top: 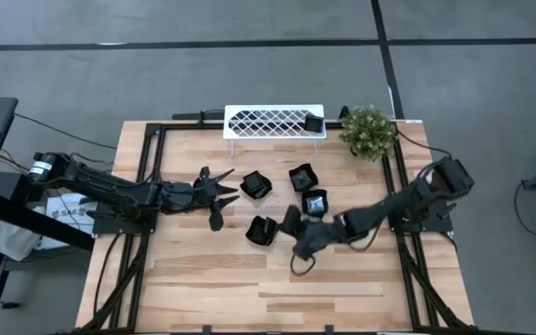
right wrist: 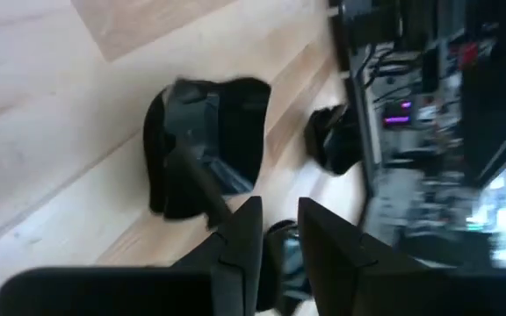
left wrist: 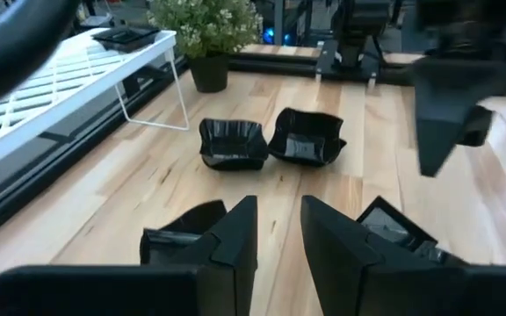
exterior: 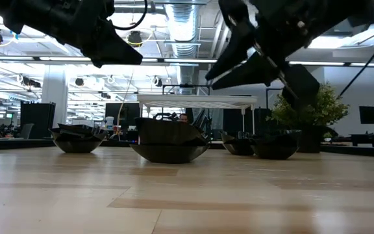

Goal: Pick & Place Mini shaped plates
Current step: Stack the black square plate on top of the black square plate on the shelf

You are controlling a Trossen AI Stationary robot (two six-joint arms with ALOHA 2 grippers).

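Glossy black mini plates rest in four places on the wooden table, some of them stacked [top: 262, 230]. Another plate [top: 314, 124] sits on the right end of the white lattice rack [top: 274, 122]. My left gripper [top: 238, 191] hovers just left of the plates, its fingers [left wrist: 235, 237] a narrow gap apart and empty. My right gripper [top: 288, 236] is raised beside the nearest plate [right wrist: 205, 145], its fingers [right wrist: 240, 237] slightly apart. A dark shape shows in their gap; I cannot tell what it is.
A potted plant [top: 368, 130] stands at the far right, next to the rack. Black frame rails [top: 147, 186] run along the table's left and right sides. Bare wood [top: 268, 288] stretches from the plates to the near edge.
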